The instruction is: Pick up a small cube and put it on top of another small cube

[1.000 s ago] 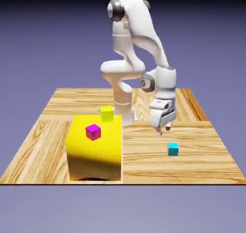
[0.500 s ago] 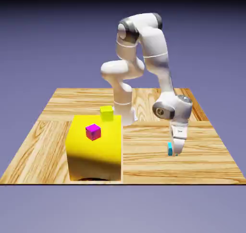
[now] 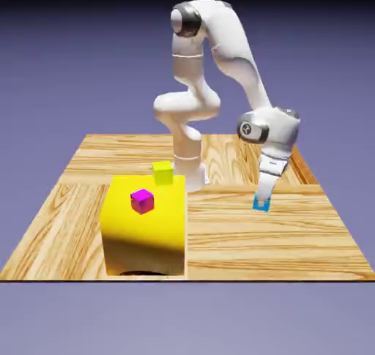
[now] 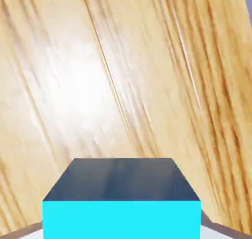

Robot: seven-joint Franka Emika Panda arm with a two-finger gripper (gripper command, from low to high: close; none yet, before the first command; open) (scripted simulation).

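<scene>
The small cube is cyan and sits clamped between the fingers of my gripper, which is shut on it. It hangs a little above the wooden table, toward the exterior view's right. In the hand view the small cube fills the bottom middle, its top face dark and its near face bright cyan. It hides nearly all of both fingertips. Only blurred wood grain shows beyond it.
A big yellow block stands on the table at the exterior view's left. On its top lie a magenta cube and, at the back edge, a small yellow cube. The robot's base rises just behind the block.
The open gripper came down over the cyan cube on the table and shut on it. It has since lifted the cube off the wood, up and slightly back.
</scene>
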